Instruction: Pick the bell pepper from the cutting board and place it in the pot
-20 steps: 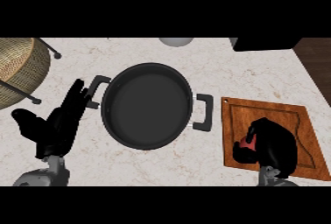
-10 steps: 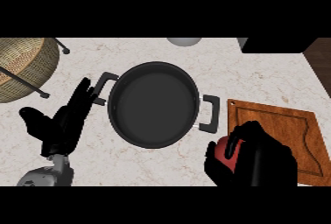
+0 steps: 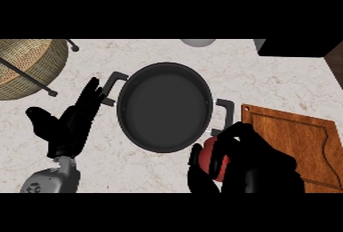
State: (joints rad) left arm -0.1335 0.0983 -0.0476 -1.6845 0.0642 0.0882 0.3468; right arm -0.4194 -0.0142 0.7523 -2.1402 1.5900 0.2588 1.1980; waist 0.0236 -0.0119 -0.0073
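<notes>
Carried off the cutting board (image 3: 295,136), the bell pepper (image 3: 213,156) sat in our right hand (image 3: 251,165), fingers curled round it, beside the pot (image 3: 164,106). Our left hand (image 3: 70,124) rested open on the bench. Placing remained.

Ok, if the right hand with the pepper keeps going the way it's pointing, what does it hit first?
Probably the pot: the right hand, curled round the bell pepper, points up-left at its near rim and right handle. Height is unclear; it may pass above.
</notes>
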